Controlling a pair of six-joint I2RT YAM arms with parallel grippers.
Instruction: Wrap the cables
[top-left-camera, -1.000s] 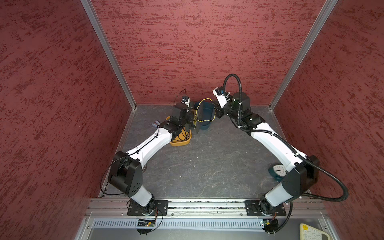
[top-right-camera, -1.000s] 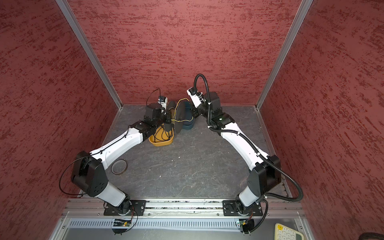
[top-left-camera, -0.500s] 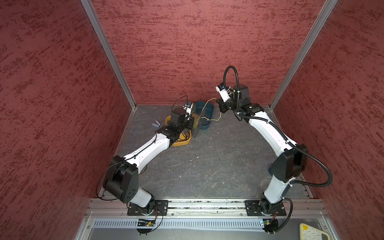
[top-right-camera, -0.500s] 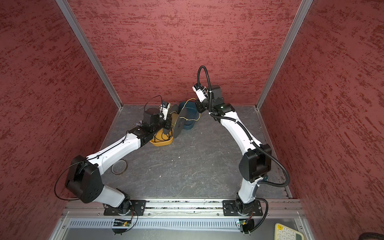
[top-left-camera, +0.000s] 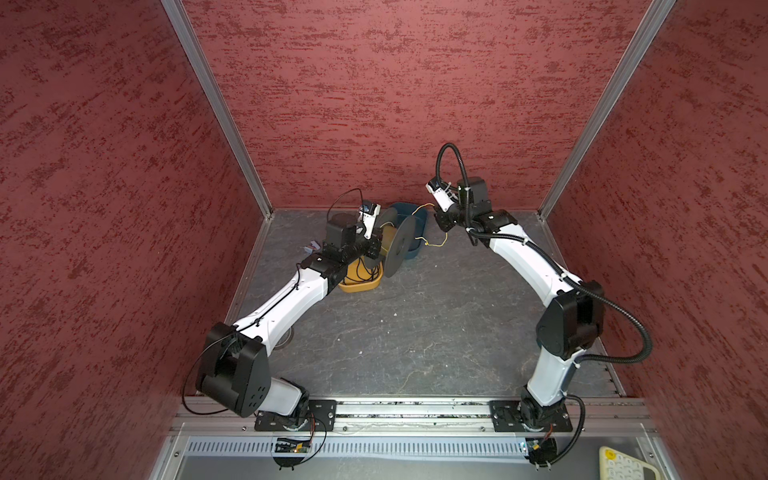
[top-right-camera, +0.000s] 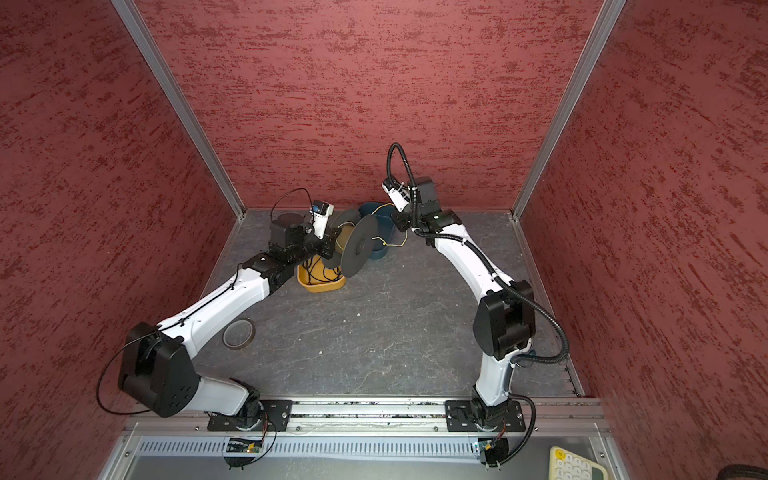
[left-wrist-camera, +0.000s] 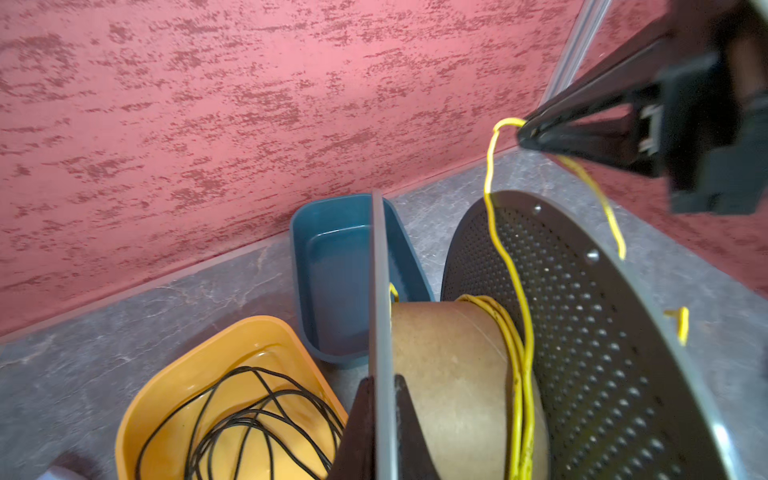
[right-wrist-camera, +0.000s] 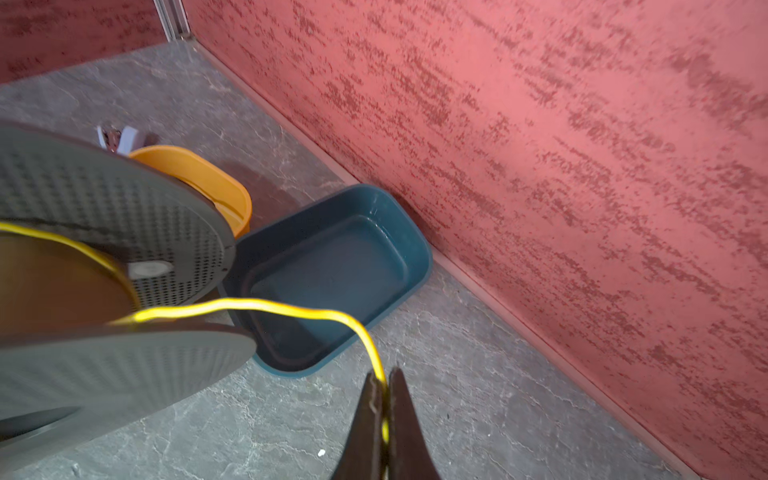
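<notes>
The cables are one thin yellow wire (left-wrist-camera: 515, 266). It is partly wound on the brown core (left-wrist-camera: 449, 374) of a grey spool (top-left-camera: 399, 247), seen in both top views (top-right-camera: 359, 249). My left gripper (left-wrist-camera: 381, 380) is shut on the edge of the spool's near flange (left-wrist-camera: 377, 291) and holds the spool up at the back of the floor. My right gripper (right-wrist-camera: 384, 374) is shut on the wire (right-wrist-camera: 270, 307), a short way right of the spool (top-left-camera: 435, 206). A loose tail of wire (top-left-camera: 436, 243) hangs below it.
A blue tray (right-wrist-camera: 415, 245) lies against the back wall just behind the spool. An orange tray (left-wrist-camera: 166, 395) with coiled black cable (left-wrist-camera: 249, 415) sits under my left wrist. A small clip (right-wrist-camera: 116, 137) lies beyond it. A tape ring (top-right-camera: 238, 333) lies by the left arm.
The right arm's elbow has swung inward while its gripper keeps the wire at about the same spot. The left wrist has turned, so the spool's flange shows broader.
</notes>
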